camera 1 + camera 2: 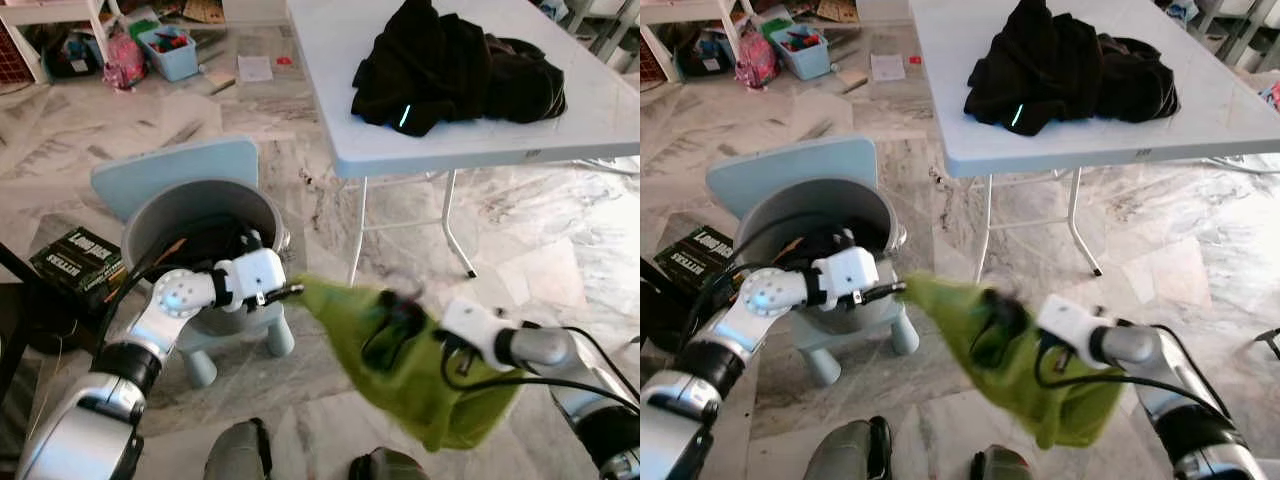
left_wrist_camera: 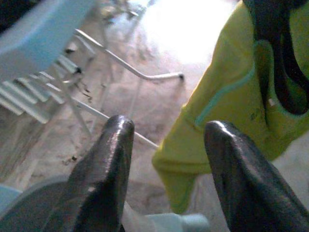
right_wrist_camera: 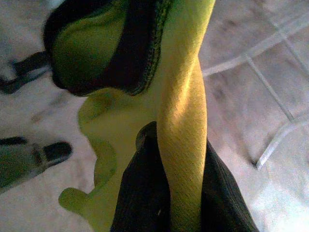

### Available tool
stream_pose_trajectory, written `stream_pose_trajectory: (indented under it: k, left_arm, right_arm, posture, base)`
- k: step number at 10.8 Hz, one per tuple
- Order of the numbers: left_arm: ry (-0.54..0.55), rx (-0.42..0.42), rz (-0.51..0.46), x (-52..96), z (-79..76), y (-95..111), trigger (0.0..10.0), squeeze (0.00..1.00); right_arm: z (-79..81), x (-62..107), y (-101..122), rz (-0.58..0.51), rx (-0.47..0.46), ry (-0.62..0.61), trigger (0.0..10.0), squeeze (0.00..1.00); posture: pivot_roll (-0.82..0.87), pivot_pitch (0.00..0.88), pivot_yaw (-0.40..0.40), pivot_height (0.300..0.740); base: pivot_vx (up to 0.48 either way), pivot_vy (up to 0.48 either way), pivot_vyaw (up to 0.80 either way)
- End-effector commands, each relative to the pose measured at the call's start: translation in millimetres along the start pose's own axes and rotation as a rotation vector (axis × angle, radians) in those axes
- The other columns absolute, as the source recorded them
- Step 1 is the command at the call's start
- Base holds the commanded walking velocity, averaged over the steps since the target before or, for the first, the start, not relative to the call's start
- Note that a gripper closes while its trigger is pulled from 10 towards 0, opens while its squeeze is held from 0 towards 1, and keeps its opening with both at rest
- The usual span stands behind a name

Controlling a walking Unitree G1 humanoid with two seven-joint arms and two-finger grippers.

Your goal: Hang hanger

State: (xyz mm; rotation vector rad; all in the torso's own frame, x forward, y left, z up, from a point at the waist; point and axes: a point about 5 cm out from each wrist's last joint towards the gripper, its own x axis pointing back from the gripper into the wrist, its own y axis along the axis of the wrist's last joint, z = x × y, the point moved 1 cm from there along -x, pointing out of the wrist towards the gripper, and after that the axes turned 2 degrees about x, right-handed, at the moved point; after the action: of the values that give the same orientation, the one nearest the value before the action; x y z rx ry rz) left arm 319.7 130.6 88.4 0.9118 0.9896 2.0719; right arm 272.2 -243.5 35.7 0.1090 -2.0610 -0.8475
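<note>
From the head camera we see the green garment (image 1: 400,360) stretched low over the floor between our arms, the left tool (image 1: 290,292) at its left tip, the right tool (image 1: 415,325) buried in its folds. Behind, a grey bucket (image 1: 200,215) sits on a blue stool (image 1: 175,170); black clothes (image 1: 460,70) lie on the far tabletop (image 1: 330,60).

Left wrist: the fingers (image 2: 104,174) are spread, cloth just beyond them. We should close before pulling.

Right wrist: the tool pinches the garment; keep that grip firm. No hanger is visible.
</note>
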Motion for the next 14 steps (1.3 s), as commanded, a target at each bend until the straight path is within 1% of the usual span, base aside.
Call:
stream_pose_trajectory:
  k: [1,2,3,4,5,6,7,8,9,10,11,12,13,14]
  left_arm:
    - [0.077,0.072,-0.033,1.5,-1.3,1,10.0,1.0]
    - [0.214,0.174,-0.074,5.2,-5.1,0,10.0,1.0]
    - [0.319,0.23,-0.077,10.5,-7.3,-4,10.0,1.0]
    - [0.4,0.306,-0.085,15.8,-10.6,-7,10.0,1.0]
    - [0.514,0.377,-0.063,22.4,-15.1,-14,10.0,1.0]
    - [0.585,0.448,-0.05,26.3,-23.8,-17,10.0,1.0]
    - [0.597,0.493,-0.045,26.6,-33.9,-15,10.0,1.0]
    - [0.599,0.532,-0.029,24.1,-40.4,-14,10.0,1.0]
    - [0.615,0.561,-0.029,20.1,-41.2,-8,10.0,0.0]
    - [0.595,0.584,-0.049,15.5,-39.7,-1,10.0,0.0]
    - [0.536,0.561,-0.102,13.3,-37.0,13,10.0,0.0]
    - [0.535,0.566,-0.099,14.7,-36.3,13,10.0,0.0]
    - [0.535,0.589,-0.088,15.6,-36.3,11,10.0,0.0]
    - [0.517,0.598,-0.088,14.0,-38.2,13,10.0,0.0]
  right_arm:
    - [-6.8,4.0,-5,0.005,-0.075,-0.095,0.0,0.0]
    - [-9.9,8.1,-14,0.004,-0.226,-0.232,0.0,0.0]
    - [-12.4,11.4,-18,-0.01,-0.35,-0.321,0.0,0.0]
    - [-13.6,14.4,-22,-0.007,-0.451,-0.4,0.0,0.0]
    - [-11.9,17.2,-28,0.014,-0.567,-0.48,0.0,0.0]
    - [-5.9,23.2,-36,0.041,-0.668,-0.563,0.0,0.0]
    - [8.3,26.4,-39,0.058,-0.763,-0.619,0.0,0.0]
    - [22.6,25.4,-35,0.064,-0.856,-0.657,0.0,0.0]
    - [30.1,22.8,-22,0.03,-0.945,-0.706,0.0,0.0]
    - [28.0,23.3,-13,0.012,-0.968,-0.757,8.5,0.0]
    - [28.0,21.2,-12,0.025,-1.012,-0.762,10.0,0.0]
    - [29.8,20.0,-13,0.039,-1.023,-0.756,10.0,0.0]
    - [29.3,18.6,-12,0.051,-1.033,-0.763,10.0,0.0]
    - [26.6,18.7,-10,0.052,-1.048,-0.79,10.0,0.0]
  posture:
    - [-0.09,0.063,-0.031,0.74]
    - [-0.09,0.065,-0.033,0.74]
    - [-0.09,0.065,-0.034,0.74]
    - [-0.09,0.066,-0.034,0.74]
    - [-0.09,0.059,-0.029,0.74]
    - [-0.08,0.051,-0.025,0.74]
    - [-0.08,0.045,-0.023,0.74]
    - [-0.09,0.045,-0.021,0.74]
    - [-0.09,0.045,-0.022,0.74]
    - [-0.07,0.049,-0.034,0.74]
    - [-0.06,0.047,-0.038,0.74]
    - [-0.06,0.047,-0.038,0.74]
    - [-0.06,0.045,-0.034,0.74]
    - [-0.06,0.045,-0.033,0.74]
  base:
    - [0.0,0.0,0.0]
    - [0.0,0.0,0.0]
    - [0.0,0.0,0.0]
    - [0.0,0.0,0.0]
    - [0.0,0.0,0.0]
    - [0.0,0.0,0.0]
    - [0.0,0.0,0.0]
    - [0.0,0.0,0.0]
    - [0.0,0.0,0.0]
    - [0.0,0.0,0.0]
    - [0.0,0.0,-0.77]
    - [0.281,0.0,-0.78]
    - [0.345,0.0,-0.78]
    - [0.379,0.0,-0.78]
